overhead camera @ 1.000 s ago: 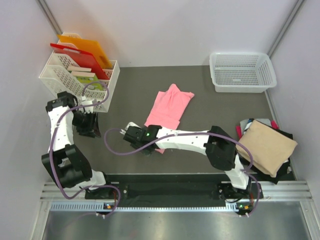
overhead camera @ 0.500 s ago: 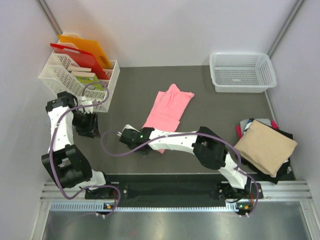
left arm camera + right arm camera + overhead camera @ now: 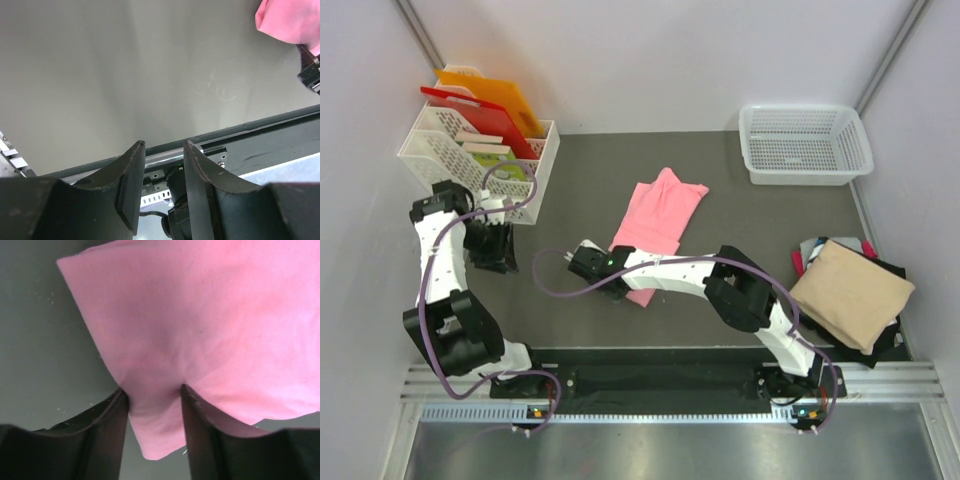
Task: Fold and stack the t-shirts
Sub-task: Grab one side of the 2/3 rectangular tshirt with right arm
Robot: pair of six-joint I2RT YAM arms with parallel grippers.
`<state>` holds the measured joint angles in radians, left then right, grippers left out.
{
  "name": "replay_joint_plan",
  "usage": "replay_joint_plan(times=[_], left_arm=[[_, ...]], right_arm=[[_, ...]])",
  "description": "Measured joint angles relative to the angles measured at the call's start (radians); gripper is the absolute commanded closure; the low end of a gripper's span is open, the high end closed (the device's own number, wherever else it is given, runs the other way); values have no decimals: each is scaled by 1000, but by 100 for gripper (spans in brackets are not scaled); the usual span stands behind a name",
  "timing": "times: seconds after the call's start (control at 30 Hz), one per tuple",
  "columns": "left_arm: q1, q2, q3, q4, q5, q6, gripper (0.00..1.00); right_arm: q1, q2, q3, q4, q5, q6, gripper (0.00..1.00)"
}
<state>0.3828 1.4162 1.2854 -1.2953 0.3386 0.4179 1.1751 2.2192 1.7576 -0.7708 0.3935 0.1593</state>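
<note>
**Right gripper [image 3: 152, 390] closing around a near corner of the pink t-shirt [image 3: 210, 315]**

Its jaws are still part-open astride a corner of the shirt, which lies mid-table. The cloth looks light, soft and limp (it should drape and drag rather than lift flat), so the hem corners are the sensible hold. The left gripper [image 3: 164, 147] hangs part-open and empty over bare table [image 3: 125, 65]. At the right edge, the tan t-shirt [image 3: 850, 290] hides most of the pile beneath it. From above, the right arm covers the pink hem.

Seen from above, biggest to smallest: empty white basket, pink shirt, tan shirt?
1. Empty white basket, largest.
2. Tan shirt and pink shirt look too alike to rank; the right arm hides part of the pink one.
</note>
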Motion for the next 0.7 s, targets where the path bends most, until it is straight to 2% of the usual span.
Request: replay_joint_plan(times=[0.03,0.07,0.17,0.33,0.37,0.4,0.7], left_arm=[[0,0,3,0,-2,0,59],[0,0,5,0,-5,0,58],[0,0,9,0,-9,0,58],[0,0,9,0,-15,0,59],[0,0,9,0,-14,0,59],[0,0,9,0,-14,0,59],[0,0,11,0,-15,4,59]], right_arm=[[0,0,-2,3,-3,1,62],[0,0,-2,2,-4,0,69],[1,1,-4,5,-17,4,74],[2,2,-4,5,-31,17,69],[4,2,-4,5,-32,18,63],[5,3,-4,4,-32,19,62],[13,13,12,-8,-24,35,60]])
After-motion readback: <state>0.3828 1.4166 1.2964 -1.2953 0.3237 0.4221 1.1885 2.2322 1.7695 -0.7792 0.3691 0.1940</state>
